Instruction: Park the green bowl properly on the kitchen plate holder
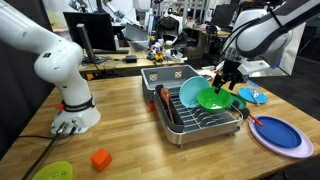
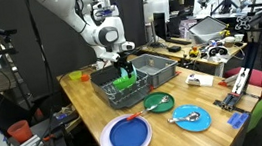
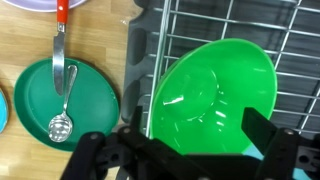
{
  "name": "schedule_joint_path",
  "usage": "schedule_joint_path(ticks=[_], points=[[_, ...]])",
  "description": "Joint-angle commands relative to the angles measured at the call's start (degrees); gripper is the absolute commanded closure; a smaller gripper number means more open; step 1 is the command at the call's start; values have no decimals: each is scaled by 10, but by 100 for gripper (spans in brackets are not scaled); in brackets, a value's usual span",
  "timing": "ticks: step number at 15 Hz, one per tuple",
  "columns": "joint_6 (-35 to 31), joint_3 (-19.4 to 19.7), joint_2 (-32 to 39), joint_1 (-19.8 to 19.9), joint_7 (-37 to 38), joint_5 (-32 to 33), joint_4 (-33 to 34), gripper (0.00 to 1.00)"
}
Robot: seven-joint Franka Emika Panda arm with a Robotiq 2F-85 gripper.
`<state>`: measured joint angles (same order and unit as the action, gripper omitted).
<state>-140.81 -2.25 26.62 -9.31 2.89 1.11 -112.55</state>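
arm (image 1: pixel 262 30): bent over, reaching down | tool (image 3: pixel 180 140): pointing down, fingers (image 3: pixel 275 145) spread

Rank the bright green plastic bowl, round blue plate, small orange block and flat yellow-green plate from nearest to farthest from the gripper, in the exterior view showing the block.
1. Bright green plastic bowl: just under the gripper, in the dark wire rack.
2. Round blue plate: beside the rack.
3. Small orange block: table front.
4. Flat yellow-green plate: corner past the block.
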Motion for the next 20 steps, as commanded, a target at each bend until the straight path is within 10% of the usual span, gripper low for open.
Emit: schedule_joint_path(ticks=[1, 5, 7, 20], points=[[2, 0, 23, 6, -4, 21, 21, 0], [5, -4, 49, 10, -11, 16, 39, 0], [4, -6, 59, 10, -14, 14, 47, 28], [9, -4, 68, 28, -14, 6, 60, 100]])
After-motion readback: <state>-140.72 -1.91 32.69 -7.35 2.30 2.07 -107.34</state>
